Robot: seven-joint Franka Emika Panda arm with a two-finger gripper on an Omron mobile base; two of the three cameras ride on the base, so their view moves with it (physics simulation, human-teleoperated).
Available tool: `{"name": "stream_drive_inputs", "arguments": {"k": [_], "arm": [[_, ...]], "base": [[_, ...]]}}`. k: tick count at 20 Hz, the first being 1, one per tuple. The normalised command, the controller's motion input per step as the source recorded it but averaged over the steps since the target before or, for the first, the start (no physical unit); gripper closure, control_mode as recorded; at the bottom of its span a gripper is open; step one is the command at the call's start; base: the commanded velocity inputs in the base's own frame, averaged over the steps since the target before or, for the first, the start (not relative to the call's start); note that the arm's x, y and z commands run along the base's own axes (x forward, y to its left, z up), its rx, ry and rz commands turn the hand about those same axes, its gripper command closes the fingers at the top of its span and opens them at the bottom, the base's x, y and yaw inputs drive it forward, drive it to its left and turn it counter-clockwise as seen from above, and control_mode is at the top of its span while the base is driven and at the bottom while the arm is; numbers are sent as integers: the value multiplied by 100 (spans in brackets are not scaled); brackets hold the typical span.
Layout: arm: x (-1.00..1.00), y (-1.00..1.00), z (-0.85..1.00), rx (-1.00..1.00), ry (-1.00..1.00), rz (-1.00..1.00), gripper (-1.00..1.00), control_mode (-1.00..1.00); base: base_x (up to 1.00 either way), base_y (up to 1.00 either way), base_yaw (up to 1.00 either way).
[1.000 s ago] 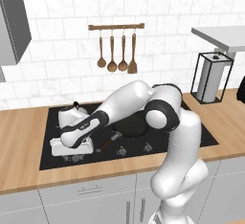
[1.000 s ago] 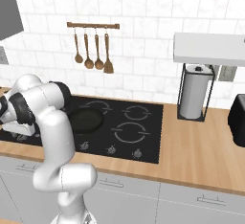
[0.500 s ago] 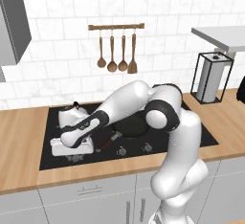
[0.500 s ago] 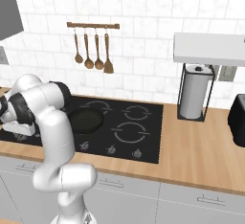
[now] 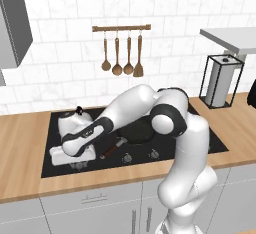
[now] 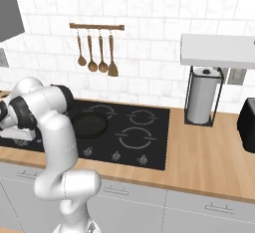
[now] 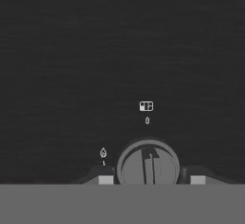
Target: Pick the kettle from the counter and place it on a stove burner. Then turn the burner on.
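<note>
Kettle (image 5: 71,123): squat, pale silvery-white, dark knob on top, upright on stove's rear left area, partly hidden by arm. Stove (image 5: 210,140): flat black glass, white ring markings, silver knobs along front edge. Counter (image 5: 22,138): light brown wood, around stove.

Overall light: bright, even and soft across both base views; rendered, no single visible source.
Shadows: faint, beneath the arm on the stove (image 5: 210,143).
Glare: none on the white wall tiles (image 6: 149,33).
Sharpness: base views slightly soft; edges undistorted.
Hand view: dim, grey, grainy; a silver knob (image 7: 148,165) reads clearly.
</note>
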Motion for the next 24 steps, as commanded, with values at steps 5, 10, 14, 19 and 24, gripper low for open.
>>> {"name": "stream_drive_inputs", "arguments": {"k": [5, 10, 14, 19, 24], "arm": [[-30, 0, -24, 12, -10, 18, 100, -100], [-38, -3, -19, 14, -14, 21, 100, -100], [-26, -15, -13, 12, -12, 24, 100, -100], [-18, -14, -15, 9, -7, 23, 100, -100], [-14, -7, -9, 6, -2, 21, 100, -100]], "base": [[0, 0, 0], [0, 0, 0], [0, 0, 0], [0, 0, 0], [0, 0, 0]]}}
